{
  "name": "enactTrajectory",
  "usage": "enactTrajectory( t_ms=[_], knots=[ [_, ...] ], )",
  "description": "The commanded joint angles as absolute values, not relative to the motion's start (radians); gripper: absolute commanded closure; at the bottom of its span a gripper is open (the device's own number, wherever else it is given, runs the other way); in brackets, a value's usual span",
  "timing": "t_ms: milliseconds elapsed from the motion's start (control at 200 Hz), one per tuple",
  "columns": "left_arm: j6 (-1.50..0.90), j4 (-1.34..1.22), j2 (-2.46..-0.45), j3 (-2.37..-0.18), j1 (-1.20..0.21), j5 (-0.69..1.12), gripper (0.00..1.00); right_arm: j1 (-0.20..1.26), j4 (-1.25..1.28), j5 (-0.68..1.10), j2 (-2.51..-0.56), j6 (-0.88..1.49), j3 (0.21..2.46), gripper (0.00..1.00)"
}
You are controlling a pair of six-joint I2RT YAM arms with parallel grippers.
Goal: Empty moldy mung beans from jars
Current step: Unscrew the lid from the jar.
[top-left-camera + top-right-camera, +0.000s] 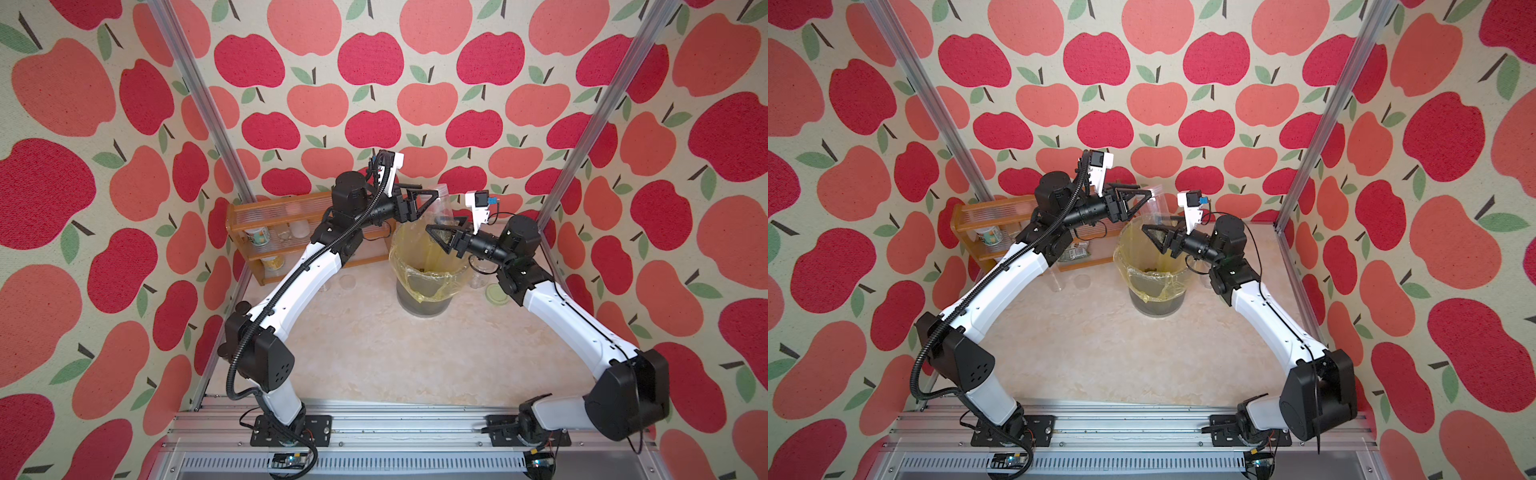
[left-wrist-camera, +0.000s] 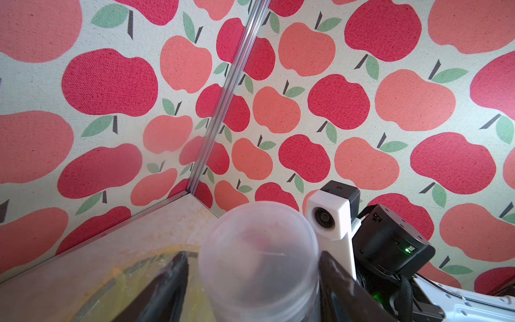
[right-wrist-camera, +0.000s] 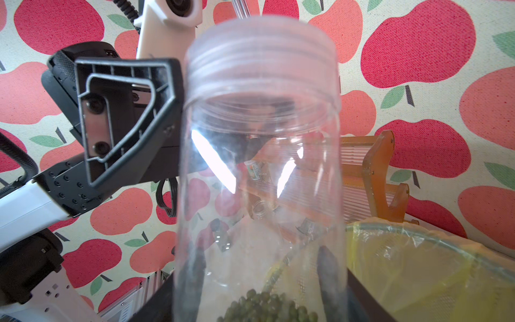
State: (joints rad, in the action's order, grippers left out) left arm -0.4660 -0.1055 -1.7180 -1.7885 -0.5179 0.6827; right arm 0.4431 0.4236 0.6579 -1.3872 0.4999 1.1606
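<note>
My right gripper (image 3: pixel 259 251) is shut on the lower body of a clear jar (image 3: pixel 262 139), held upright over the bin. A small heap of mung beans (image 3: pixel 267 306) lies at its bottom. A frosted lid (image 3: pixel 262 55) is on the jar's top. My left gripper (image 2: pixel 252 256) straddles this lid (image 2: pixel 259 251): one finger rests against it, and a thin gap shows at the other finger (image 2: pixel 178 267). Both top views show the left gripper (image 1: pixel 432 195) (image 1: pixel 1144 195) at the jar's top and the right gripper (image 1: pixel 440 232) (image 1: pixel 1152 232) lower on it.
Below the jar stands a bin (image 1: pixel 432 272) lined with a yellow bag, with dark bits inside. A wooden rack (image 1: pixel 266 220) with printed cans (image 1: pixel 258 237) stands at the back left. An empty clear jar (image 1: pixel 478 278) and a pale green lid (image 1: pixel 496 293) lie under my right arm.
</note>
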Motion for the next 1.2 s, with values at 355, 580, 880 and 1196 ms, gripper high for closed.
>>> enactTrajectory(
  t_ms=[355,580,880,1196],
  knots=[
    [-0.489,-0.029,-1.808,-1.943,-0.517,0.746,0.37,0.477,0.394,0.678,-1.389,0.413,1.196,0.60],
    [-0.494,0.063,-1.857,-2.020,-0.520,0.770,0.38,0.486,0.348,0.662,-1.385,0.366,1.212,0.60],
    [-0.489,0.145,-1.892,-2.092,-0.520,0.785,0.35,0.507,0.289,0.626,-1.377,0.289,1.229,0.60],
    [-0.518,0.192,-1.905,-2.122,-0.523,0.778,0.25,0.532,0.254,0.576,-1.358,0.209,1.226,0.60]
  ],
)
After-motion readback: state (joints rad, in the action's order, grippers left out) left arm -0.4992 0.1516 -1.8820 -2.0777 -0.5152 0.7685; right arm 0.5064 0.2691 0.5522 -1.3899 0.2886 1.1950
